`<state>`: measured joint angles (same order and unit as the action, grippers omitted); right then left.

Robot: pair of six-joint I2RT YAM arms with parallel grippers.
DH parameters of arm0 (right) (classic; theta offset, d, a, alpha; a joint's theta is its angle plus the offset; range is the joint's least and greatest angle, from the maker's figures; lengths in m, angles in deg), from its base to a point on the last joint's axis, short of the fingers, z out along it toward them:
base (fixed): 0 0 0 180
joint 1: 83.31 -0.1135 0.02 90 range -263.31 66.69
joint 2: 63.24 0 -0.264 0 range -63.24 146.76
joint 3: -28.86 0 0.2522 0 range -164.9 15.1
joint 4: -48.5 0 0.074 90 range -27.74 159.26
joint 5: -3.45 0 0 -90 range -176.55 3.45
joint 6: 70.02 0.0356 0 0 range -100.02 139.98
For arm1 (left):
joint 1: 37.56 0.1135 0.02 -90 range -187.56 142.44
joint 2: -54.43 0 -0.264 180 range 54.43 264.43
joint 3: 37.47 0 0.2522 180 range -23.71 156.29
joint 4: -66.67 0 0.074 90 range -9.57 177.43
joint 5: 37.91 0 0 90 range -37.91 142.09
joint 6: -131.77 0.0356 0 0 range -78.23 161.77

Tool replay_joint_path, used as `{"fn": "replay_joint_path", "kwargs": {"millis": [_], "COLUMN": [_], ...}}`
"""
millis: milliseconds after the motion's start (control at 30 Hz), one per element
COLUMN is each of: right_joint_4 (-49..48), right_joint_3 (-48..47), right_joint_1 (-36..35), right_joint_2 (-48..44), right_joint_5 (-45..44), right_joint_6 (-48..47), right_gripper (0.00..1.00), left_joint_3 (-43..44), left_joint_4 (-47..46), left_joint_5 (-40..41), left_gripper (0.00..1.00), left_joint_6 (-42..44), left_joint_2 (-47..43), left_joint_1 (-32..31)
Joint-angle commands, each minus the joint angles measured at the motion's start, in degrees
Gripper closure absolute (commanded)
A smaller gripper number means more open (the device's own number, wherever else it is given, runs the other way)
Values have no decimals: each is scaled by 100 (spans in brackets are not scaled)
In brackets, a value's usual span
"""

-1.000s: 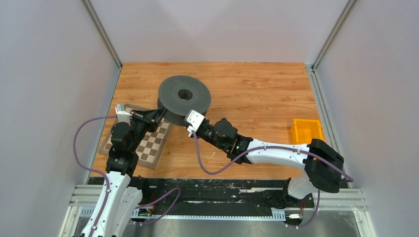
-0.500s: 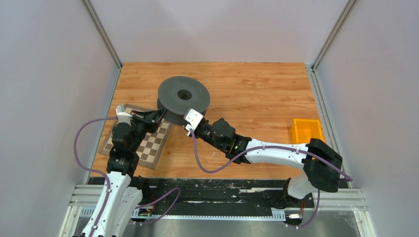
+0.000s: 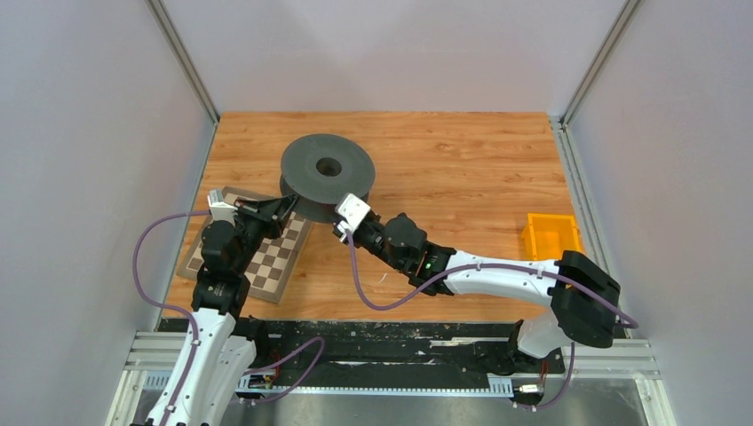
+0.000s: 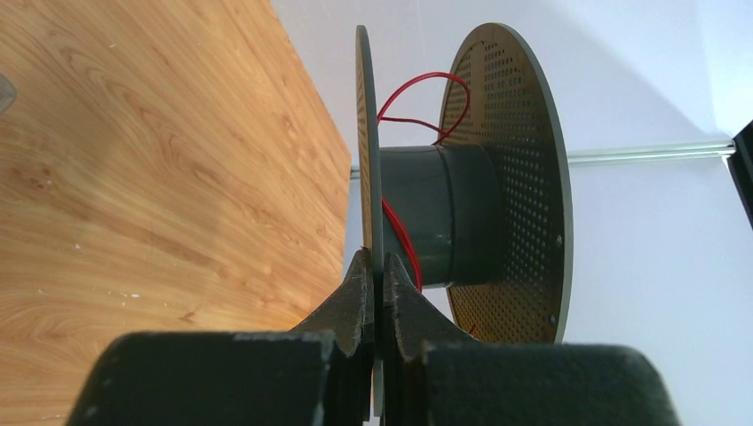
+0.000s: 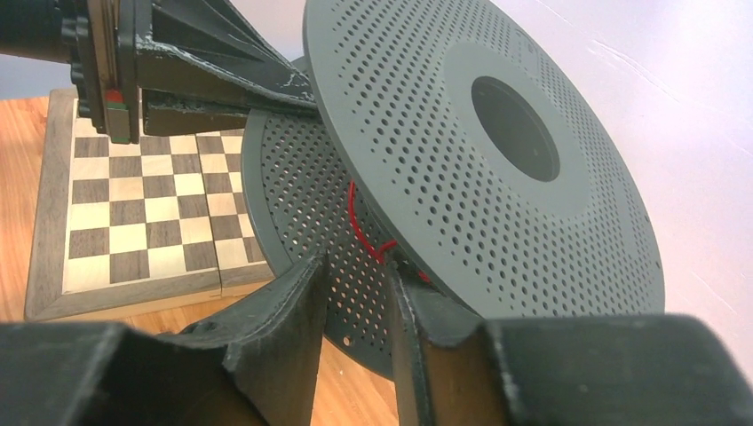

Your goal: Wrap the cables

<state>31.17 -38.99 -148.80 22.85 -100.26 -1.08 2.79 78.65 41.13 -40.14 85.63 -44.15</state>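
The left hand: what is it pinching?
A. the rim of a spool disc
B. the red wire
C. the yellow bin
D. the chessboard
A: in the left wrist view the left hand is closed on the thin rim of one spool disc, while the wire loops between the two discs.

The spool (image 3: pixel 325 173) shifts a touch left and away above the worktop (image 3: pixel 462 169). The right gripper (image 5: pixel 355 266) edges away from it.
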Motion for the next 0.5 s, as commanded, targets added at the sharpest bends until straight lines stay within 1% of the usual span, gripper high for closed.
{"fn": "replay_joint_path", "kwargs": {"millis": [0,267,467], "right_joint_4": [-180,-87,-142], "right_joint_3": [110,201,361], "right_joint_1": [83,98,98], "right_joint_2": [-261,-433,-614], "right_joint_5": [-367,-421,-554], "right_joint_6": [58,67,68], "right_gripper": [65,57,56], "left_joint_3": [138,134,137], "left_joint_4": [-737,-744,-753], "left_joint_5": [-567,-582,-582], "left_gripper": [100,100,100], "left_joint_6": [-18,-25,-25], "left_joint_2": [-173,-176,-180], "left_joint_1": [-52,-52,-53]}}
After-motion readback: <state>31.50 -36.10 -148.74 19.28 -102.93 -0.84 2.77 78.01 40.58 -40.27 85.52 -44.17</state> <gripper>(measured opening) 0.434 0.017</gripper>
